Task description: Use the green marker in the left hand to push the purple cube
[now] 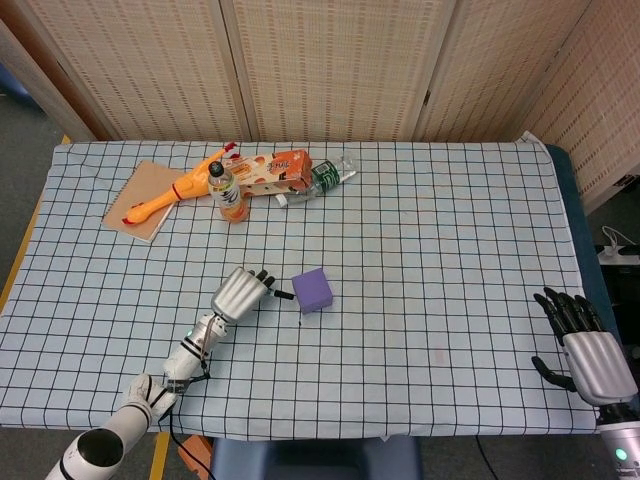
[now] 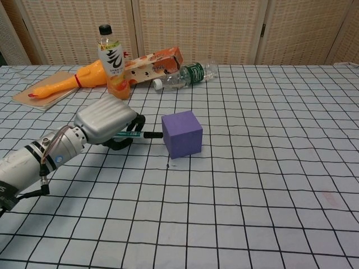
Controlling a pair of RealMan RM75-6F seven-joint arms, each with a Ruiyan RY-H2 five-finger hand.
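The purple cube sits flat on the checked tablecloth, at about the table's middle. My left hand lies just left of it, fingers curled around the green marker. The marker's dark tip points at the cube's left face, at or just short of touching it. My right hand hangs off the table's right edge with fingers spread and nothing in it; the chest view does not show it.
At the back left lie a rubber chicken on a brown notebook, an upright drink bottle, an orange carton and a toppled clear bottle.
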